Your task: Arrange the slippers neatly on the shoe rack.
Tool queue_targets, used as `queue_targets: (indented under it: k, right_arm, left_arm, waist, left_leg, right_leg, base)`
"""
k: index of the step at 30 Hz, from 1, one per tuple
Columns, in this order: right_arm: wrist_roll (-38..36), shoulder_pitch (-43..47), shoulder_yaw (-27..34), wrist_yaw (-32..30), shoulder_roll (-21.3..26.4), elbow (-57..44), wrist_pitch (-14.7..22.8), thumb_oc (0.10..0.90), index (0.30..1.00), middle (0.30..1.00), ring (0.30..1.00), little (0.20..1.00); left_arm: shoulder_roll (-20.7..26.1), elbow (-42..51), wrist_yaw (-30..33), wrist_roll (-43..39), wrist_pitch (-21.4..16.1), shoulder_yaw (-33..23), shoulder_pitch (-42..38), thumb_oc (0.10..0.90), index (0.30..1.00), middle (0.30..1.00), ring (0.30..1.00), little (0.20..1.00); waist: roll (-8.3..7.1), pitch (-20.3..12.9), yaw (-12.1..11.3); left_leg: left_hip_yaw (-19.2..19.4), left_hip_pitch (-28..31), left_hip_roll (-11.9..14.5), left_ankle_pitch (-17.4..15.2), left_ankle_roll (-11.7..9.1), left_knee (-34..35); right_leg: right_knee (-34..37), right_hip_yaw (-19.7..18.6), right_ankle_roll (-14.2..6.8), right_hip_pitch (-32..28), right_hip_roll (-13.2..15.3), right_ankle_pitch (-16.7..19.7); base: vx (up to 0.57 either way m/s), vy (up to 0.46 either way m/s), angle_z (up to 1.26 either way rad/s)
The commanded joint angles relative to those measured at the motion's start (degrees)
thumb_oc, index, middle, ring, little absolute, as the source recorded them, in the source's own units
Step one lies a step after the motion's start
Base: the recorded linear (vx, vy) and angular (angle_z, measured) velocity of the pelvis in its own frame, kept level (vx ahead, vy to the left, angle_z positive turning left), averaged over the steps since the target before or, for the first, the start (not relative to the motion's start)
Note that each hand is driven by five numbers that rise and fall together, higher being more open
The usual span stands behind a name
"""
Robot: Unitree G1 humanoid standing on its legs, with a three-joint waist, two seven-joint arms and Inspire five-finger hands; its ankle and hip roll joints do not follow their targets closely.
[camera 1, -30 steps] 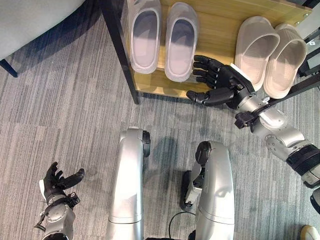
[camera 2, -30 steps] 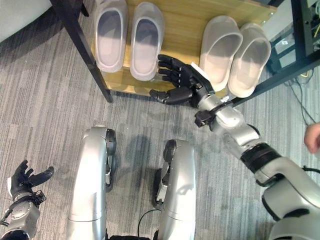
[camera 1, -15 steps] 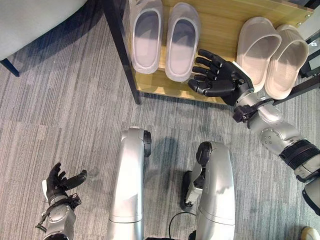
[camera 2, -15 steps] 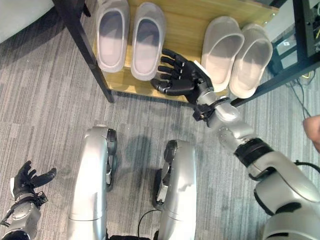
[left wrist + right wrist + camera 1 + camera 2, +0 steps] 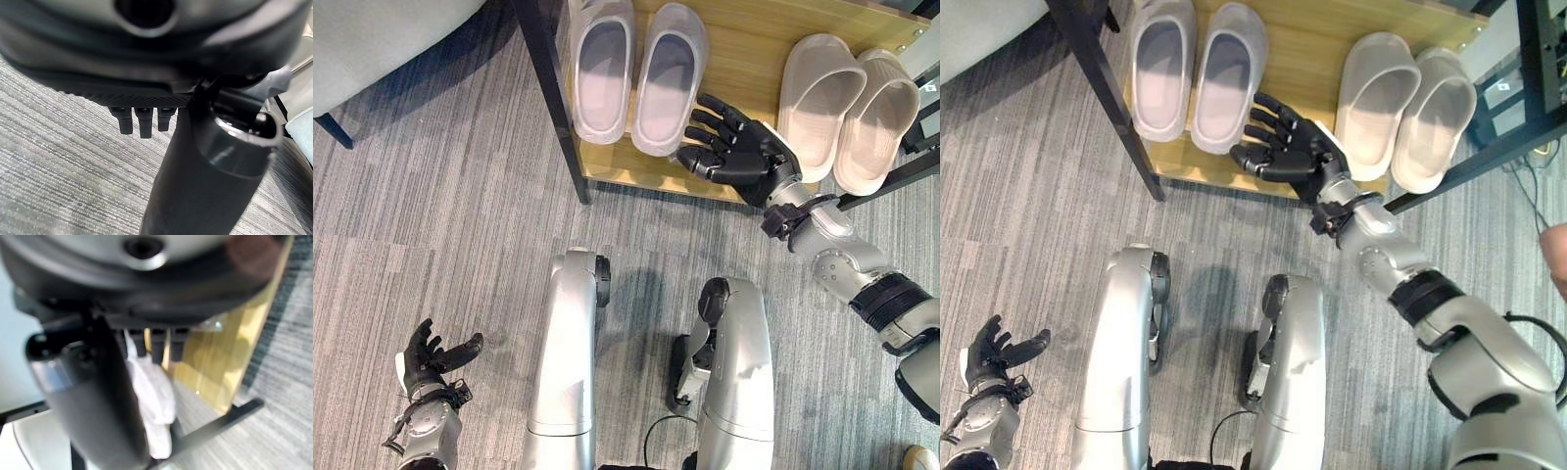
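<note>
A wooden shoe rack [image 5: 744,39] holds two pairs of slippers, toes pointing away from me. The lilac pair is at the left: one slipper [image 5: 602,69] stands straight and the other [image 5: 668,78] is slightly turned. A beige pair [image 5: 820,103] [image 5: 879,117] lies side by side at the right. My right hand [image 5: 744,152] is open over the shelf's front edge between the pairs. Its straight fingertips rest against the heel side of the turned lilac slipper [image 5: 156,401]. My left hand [image 5: 431,357] hangs open and empty low over the carpet.
The rack's black post [image 5: 553,98] stands at the shelf's left corner, and a black bar [image 5: 901,171] crosses in front of the beige pair. A grey seat [image 5: 372,39] is at the far left. A person's hand [image 5: 1557,269] shows at the right edge.
My right hand has shifted a little at the shelf edge, turned, and pressed toward the nearer lilac slipper, which has turned a little. The left hand has barely moved.
</note>
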State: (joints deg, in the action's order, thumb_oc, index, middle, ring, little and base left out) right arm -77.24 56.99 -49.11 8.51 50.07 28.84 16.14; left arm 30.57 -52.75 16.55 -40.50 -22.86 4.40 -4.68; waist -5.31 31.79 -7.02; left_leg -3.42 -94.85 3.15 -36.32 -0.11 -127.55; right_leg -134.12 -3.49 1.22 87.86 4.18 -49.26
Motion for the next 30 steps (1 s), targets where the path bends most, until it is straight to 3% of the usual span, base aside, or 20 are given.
queue_targets:
  k: [1, 19, 30]
  right_arm:
    - [-1.86, 14.12, 5.02, 0.59, -0.1, -4.84, 7.08, 0.8, 0.9, 0.9, 0.9, 0.9]
    - [-0.81, 16.72, 2.84, -0.55, -1.98, -5.54, 7.45, 0.8, 0.9, 0.9, 0.9, 0.9]
    - [0.25, 13.36, 7.68, -3.07, 0.83, -4.63, 9.5, 0.8, 0.9, 0.9, 0.9, 0.9]
  left_arm:
    - [4.06, 2.51, 1.62, -1.01, -4.09, 1.85, 2.74, 0.8, 0.9, 0.9, 0.9, 0.9]
    - [3.44, 1.63, 1.75, -1.25, -3.84, 2.57, 2.4, 0.8, 0.9, 0.9, 0.9, 0.9]
    - [2.79, 0.97, 2.42, -1.29, -4.17, 1.5, 2.7, 0.8, 0.9, 0.9, 0.9, 0.9]
  waist:
    - [1.11, -1.99, -4.12]
    - [1.32, -1.99, -4.01]
    - [0.71, -1.99, -3.03]
  left_leg:
    - [-4.99, 4.9, -1.59, -10.06, 0.75, -1.21]
    - [-5.01, 4.9, -1.62, -9.85, 0.59, -1.65]
    - [-4.82, 4.9, -1.69, -9.5, 0.49, -1.35]
  right_leg:
    - [2.19, -2.28, 5.27, 2.09, 1.61, 4.49]
    - [1.9, -2.31, 5.42, 2.09, 1.67, 4.29]
    - [1.89, -2.57, 5.46, 2.09, 1.72, 4.28]
  base:
    - [0.0, 0.0, 0.0]
    - [0.0, 0.0, 0.0]
    - [0.0, 0.0, 0.0]
